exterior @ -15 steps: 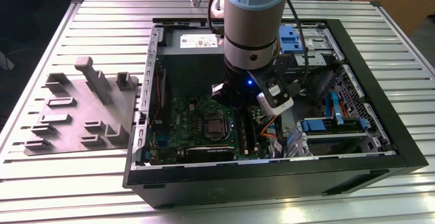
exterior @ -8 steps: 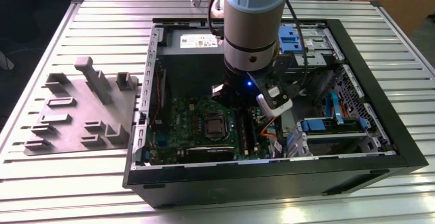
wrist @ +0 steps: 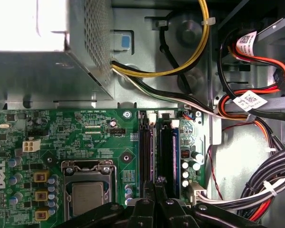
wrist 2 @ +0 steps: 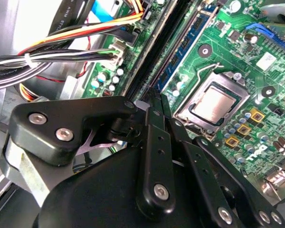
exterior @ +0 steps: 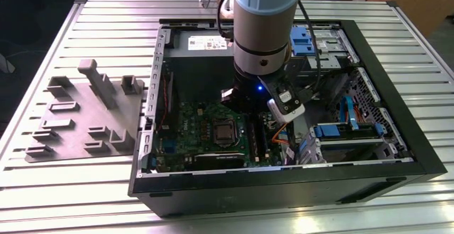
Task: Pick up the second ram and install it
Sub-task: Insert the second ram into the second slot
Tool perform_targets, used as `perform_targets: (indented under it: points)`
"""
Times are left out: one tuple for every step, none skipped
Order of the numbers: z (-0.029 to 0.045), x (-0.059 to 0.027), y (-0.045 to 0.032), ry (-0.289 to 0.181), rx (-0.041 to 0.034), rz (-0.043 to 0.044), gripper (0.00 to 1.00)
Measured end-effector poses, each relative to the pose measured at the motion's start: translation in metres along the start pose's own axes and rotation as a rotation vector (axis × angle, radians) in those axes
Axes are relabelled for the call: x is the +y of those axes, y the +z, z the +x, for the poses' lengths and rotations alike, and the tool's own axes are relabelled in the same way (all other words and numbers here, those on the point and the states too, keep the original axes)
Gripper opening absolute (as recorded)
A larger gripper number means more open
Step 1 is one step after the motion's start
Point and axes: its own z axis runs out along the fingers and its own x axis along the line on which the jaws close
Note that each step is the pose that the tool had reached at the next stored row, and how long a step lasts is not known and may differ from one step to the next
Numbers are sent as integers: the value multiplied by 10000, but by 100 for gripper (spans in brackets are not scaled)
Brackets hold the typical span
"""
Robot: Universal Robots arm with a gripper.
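We see the long dark-blue circuit-board second ram (wrist: pixel 175 156) standing in a slot of the green motherboard (wrist: pixel 85 142) inside the open black computer case (exterior: pixel 397 138), beside the silver processor socket (wrist: pixel 88 197). The black gripper (wrist: pixel 156 183) sits just above its near end, fingers drawn together, nothing visibly clamped.

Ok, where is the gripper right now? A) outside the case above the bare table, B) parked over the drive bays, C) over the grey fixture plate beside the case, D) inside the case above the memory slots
D: in the first wrist view the gripper sits directly over the memory slots next to the CPU socket, inside the open computer case.
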Motion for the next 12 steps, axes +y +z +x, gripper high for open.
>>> perform_targets:
  points:
    - [0, 0, 0, 0, 0, -1, 12]
    - [0, 0, 0, 0, 0, -2, 12]
    - [0, 0, 0, 0, 1, -4, 12]
    - [0, 0, 0, 1, 0, -7, 12]
    - [0, -1, -1, 1, 2, -16, 12]
    - [0, -1, -1, 2, 2, -38, 12]
    - [0, -2, -1, 5, 3, -73, 12]
    - [0, -1, 2, 6, 2, -92, 12]
    - [1, -1, 6, 7, 2, -103, 12]
    - [1, -1, 6, 8, 4, -119, 12]
    - [0, -1, 5, 11, 6, -162, 12]
    - [0, -1, 5, 14, 8, -214, 12]
